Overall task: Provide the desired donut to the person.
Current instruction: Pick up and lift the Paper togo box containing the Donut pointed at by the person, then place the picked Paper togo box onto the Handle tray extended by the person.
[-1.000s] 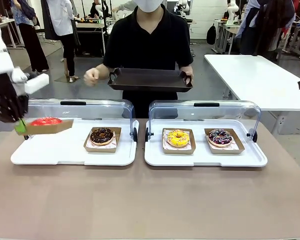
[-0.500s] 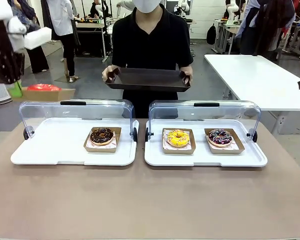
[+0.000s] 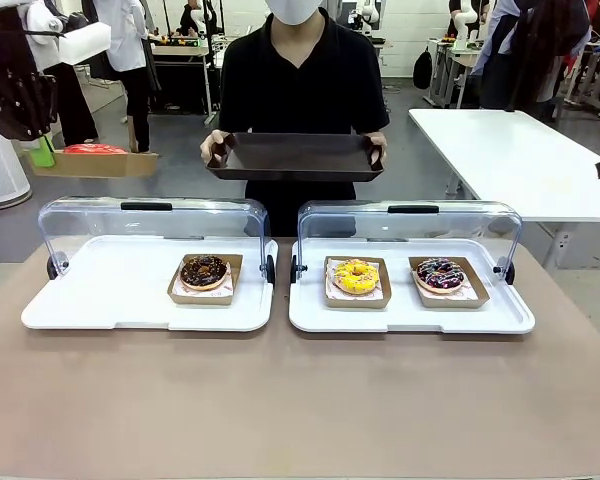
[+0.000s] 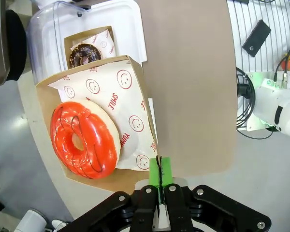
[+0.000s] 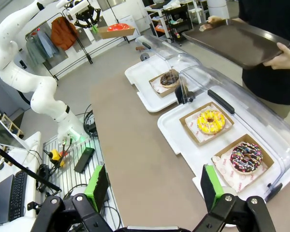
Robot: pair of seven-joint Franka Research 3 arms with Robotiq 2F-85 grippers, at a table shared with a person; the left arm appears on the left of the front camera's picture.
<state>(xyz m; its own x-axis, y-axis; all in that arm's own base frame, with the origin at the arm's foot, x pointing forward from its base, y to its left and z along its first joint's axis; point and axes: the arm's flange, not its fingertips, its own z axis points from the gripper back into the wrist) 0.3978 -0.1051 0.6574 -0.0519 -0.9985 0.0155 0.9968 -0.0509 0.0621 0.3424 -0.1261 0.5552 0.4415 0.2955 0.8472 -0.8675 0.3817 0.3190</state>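
Red donut: the red-glazed donut (image 4: 84, 140) is being held up on printed paper (image 4: 130, 82) in a cardboard boat (image 3: 95, 166), well off to the left of the person's dark serving tray (image 3: 295, 160) and at about its height in the front view.
Left jaws: the jaws of the left gripper (image 4: 159, 186) are being pressed shut on the boat's rim. Only that one edge is being gripped.
Step in hand: the boat is judged to be wanted on the serving tray. It is best being carried level, since the load hangs from one rim, and set flat on bare tray before release.
Clearance: the raised clear lids (image 3: 150, 220), below the serving tray and nearer the robot, are best being passed over.
Person: the serving tray is being offered in both hands by the person (image 3: 300, 80) behind it.
Right jaws: the right gripper (image 5: 154, 188) is being held wide with nothing between, well apart from the serving tray, on the robot's side of the counter (image 3: 300, 400).
Writing: "SMILE", smiley faces and a word beginning "YUM" are being shown in red on the paper. The rest cannot be read.
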